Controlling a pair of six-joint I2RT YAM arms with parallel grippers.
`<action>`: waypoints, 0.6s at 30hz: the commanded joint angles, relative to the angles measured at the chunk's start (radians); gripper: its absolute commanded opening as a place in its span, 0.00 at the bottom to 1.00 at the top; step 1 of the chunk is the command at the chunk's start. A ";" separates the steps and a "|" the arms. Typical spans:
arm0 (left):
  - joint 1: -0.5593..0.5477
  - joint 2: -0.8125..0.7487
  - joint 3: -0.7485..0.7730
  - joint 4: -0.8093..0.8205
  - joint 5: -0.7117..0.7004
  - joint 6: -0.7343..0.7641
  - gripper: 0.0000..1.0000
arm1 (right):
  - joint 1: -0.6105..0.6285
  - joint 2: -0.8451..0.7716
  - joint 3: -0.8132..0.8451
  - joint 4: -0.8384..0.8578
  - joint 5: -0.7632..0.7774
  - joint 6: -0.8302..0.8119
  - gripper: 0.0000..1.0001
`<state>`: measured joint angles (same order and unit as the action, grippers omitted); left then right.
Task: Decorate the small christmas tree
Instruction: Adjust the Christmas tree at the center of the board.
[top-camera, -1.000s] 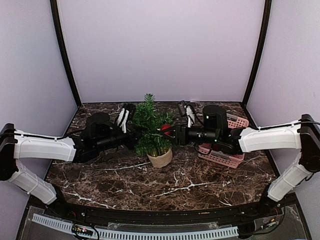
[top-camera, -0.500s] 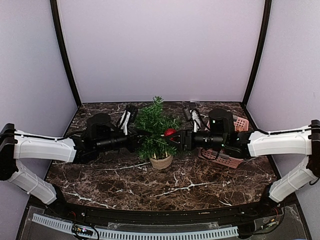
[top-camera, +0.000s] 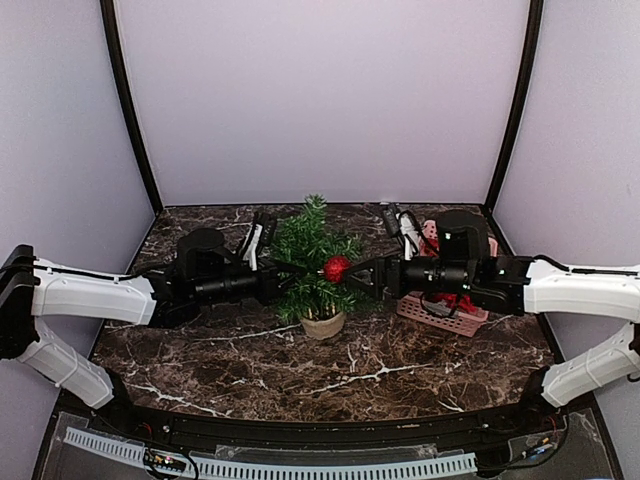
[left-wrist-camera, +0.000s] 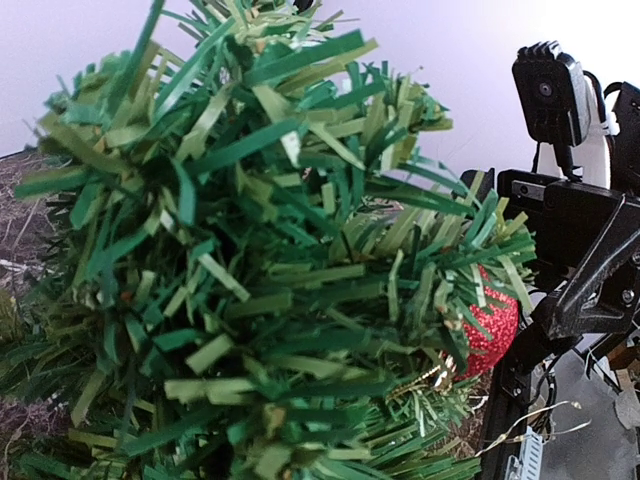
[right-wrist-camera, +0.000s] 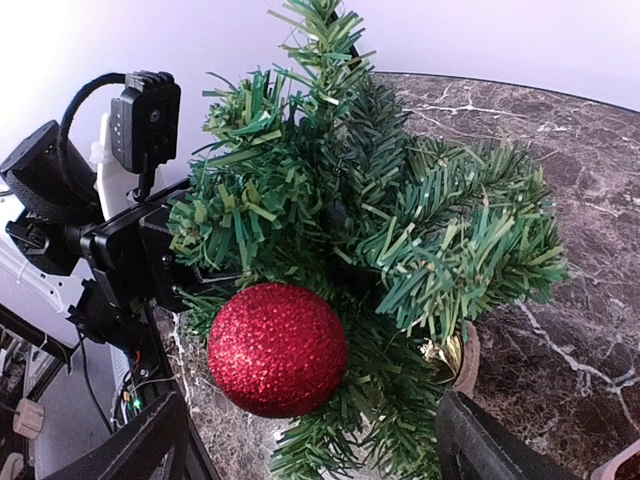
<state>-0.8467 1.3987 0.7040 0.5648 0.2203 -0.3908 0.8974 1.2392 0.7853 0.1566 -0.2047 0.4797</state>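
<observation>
While the ball (right-wrist-camera: 278, 348) sat against the tree (top-camera: 310, 250), my right end effector (top-camera: 358, 275) stood spread beside it. My left end effector (top-camera: 272, 284) was pressed together among the branches.

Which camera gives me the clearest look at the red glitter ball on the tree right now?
Right wrist: the red glitter ball sits whole in the foreground against the small christmas tree. Top external shows it only as a small red spot; left wrist shows a sliver behind needles.

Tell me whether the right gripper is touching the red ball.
Apart. The right wrist view shows the red ball on the small christmas tree, between the open fingers of the right gripper, gaps both sides.
</observation>
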 joint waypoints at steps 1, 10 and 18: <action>-0.004 -0.002 0.016 0.017 0.013 -0.007 0.00 | 0.008 0.001 0.086 -0.089 0.029 -0.092 0.84; -0.007 -0.004 0.027 -0.002 0.013 0.005 0.00 | 0.011 0.097 0.242 -0.225 -0.070 -0.219 0.69; -0.008 -0.002 0.037 -0.013 0.014 0.010 0.00 | 0.047 0.152 0.280 -0.273 -0.082 -0.255 0.69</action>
<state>-0.8474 1.4006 0.7136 0.5621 0.2272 -0.3954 0.9287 1.3788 1.0409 -0.0887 -0.2764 0.2611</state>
